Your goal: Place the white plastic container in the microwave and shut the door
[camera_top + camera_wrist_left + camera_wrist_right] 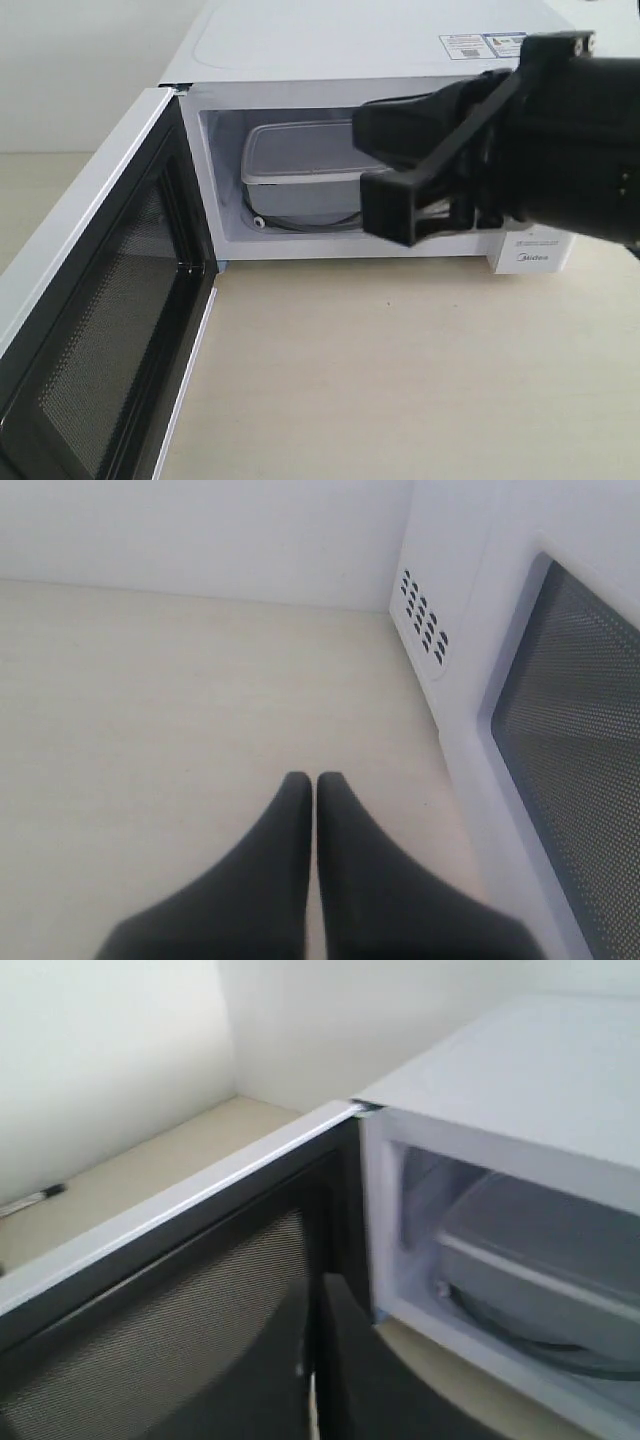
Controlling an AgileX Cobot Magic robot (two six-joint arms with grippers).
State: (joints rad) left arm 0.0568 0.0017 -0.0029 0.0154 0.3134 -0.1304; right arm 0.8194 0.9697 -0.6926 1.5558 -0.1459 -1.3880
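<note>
The white microwave (330, 40) stands with its door (110, 330) swung wide open to the left. Inside the cavity sits the white plastic container (300, 150), lid on, flat on the turntable. In front of the cavity's right half hangs my right gripper (365, 128), shut on nothing and clear of the container. In the right wrist view its closed fingertips (318, 1285) point toward the door's hinge side, with the container (540, 1250) off to one side. My left gripper (314, 778) is shut and empty above the table, beside the outer face of the door (570, 710).
The beige table (400, 370) stretches in front of the microwave. The thin dark thing beyond the door is my left gripper's fingertips above the table. Vent holes (425, 625) mark the microwave's side. A white wall stands behind.
</note>
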